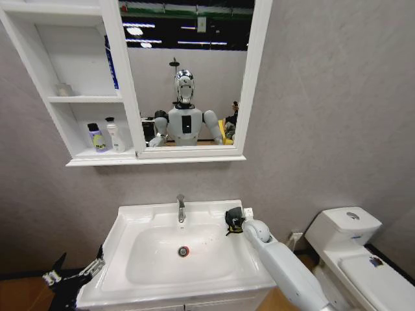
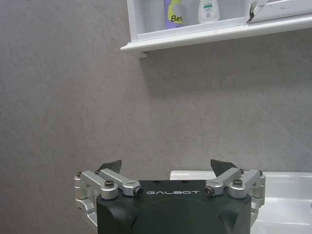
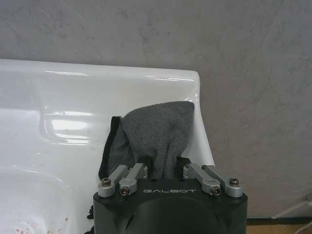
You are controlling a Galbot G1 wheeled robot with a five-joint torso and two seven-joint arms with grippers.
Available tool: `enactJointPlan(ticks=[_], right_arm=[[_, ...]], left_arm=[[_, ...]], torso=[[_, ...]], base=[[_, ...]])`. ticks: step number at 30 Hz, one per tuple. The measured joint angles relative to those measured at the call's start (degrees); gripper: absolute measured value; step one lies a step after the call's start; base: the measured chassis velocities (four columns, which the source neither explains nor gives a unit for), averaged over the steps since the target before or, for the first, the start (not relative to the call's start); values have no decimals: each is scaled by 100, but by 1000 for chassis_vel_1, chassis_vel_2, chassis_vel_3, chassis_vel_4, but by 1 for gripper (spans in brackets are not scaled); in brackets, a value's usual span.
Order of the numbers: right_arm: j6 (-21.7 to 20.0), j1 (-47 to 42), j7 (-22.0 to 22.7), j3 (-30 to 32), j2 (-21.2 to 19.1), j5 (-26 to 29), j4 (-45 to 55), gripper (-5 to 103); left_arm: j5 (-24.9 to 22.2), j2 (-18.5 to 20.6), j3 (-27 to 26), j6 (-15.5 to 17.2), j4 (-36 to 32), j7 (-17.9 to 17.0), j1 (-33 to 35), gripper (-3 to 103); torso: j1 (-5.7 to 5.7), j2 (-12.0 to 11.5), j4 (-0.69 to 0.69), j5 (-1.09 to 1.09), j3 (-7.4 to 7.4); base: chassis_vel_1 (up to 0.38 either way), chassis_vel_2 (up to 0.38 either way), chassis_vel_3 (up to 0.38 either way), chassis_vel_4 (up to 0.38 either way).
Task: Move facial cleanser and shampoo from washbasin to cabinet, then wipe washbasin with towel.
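At washbasin's [image 1: 130,223] back-right rim, right gripper [image 3: 163,163] clamps towel [image 3: 156,131]; left gripper [image 2: 168,168] gapes.

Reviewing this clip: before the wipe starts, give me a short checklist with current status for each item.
1. Both bottles on the cabinet bottom shelf: ok.
2. Washbasin rim free of bottles: ok.
3. Right hand at the towel on the basin's back right corner: ok.
4. Fingers shut on towel: ok.
5. Left hand open, off the basin's left side: ok.
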Motion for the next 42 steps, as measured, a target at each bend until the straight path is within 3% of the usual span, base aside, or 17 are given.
enactJointPlan(ticks=[1,4,6,7,11,16,25,34,42], right_arm=[[0,0,0,0,0,0,0,29],[1,-33,-16,33,0,-1,-1,14],[2,-45,-18,45,-1,5,0,14],[2,-58,-18,57,-2,13,9,6],[38,-122,41,75,-18,103,151,3],[16,-283,378,18,-34,484,773,3],[5,-761,885,-477,-25,634,1668,3],[0,-866,645,-619,219,404,1217,3],[-1,-740,710,-756,453,331,924,3]], left_arm=[[0,0,0,0,0,0,0,100],[0,0,0,0,0,0,0,100],[0,0,0,0,0,0,0,100],[0,0,0,0,0,0,0,100],[0,0,0,0,0,0,0,100],[0,0,0,0,0,0,0,100],[0,0,0,0,0,0,0,100],[0,0,0,0,0,1,0,100],[0,0,0,0,0,0,0,100]], torso=[[0,0,0,0,0],[0,0,0,0,0],[0,0,0,0,0],[0,0,0,0,0],[0,0,-1,0,0],[0,0,0,0,0],[-1,0,0,0,0],[-1,0,-1,0,0],[0,0,0,0,0]], base=[[0,0,0,0],[0,0,0,0],[0,0,0,0],[0,0,0,0],[0,0,0,0],[0,0,0,0],[0,0,0,0],[0,0,0,0],[0,0,0,0]])
